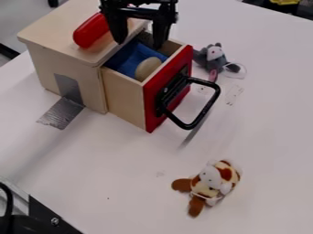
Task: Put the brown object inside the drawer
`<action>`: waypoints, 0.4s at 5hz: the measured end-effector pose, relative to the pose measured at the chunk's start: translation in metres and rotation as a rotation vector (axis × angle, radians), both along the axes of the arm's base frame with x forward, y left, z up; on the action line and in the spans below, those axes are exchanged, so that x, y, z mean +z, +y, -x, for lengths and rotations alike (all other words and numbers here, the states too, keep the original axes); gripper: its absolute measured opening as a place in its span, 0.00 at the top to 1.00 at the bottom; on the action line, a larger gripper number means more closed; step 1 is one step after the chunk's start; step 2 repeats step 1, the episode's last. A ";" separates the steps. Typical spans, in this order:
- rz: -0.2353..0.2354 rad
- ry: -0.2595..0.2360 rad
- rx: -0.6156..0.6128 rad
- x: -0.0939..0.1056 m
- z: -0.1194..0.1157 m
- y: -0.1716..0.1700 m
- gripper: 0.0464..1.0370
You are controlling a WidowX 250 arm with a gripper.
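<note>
Tabletop (116, 183): object (148, 68) seemingly below parted jaws

Object (148, 68) in drawer (126, 96), toy (211, 178) before cabinet (45, 68)

We see a white table (269, 137), which takes most of the view. On its top, to the right, there are faint marks (233, 93), and lower, to the left, one small dark speck (108, 198). In the upper left corner, beyond the table, we see grey floor (18, 20). At the top right, past the edge, lies something yellow (284, 2) among dark shapes. The light makes soft shadows.
</note>
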State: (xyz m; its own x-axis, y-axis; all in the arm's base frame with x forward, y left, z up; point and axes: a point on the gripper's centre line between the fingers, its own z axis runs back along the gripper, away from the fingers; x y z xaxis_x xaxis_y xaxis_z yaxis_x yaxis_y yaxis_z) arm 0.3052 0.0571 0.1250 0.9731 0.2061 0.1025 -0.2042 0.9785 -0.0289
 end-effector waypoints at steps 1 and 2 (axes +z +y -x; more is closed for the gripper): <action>0.004 0.026 -0.018 0.004 0.005 -0.006 0.04; 0.004 0.026 -0.018 0.004 0.005 -0.006 0.04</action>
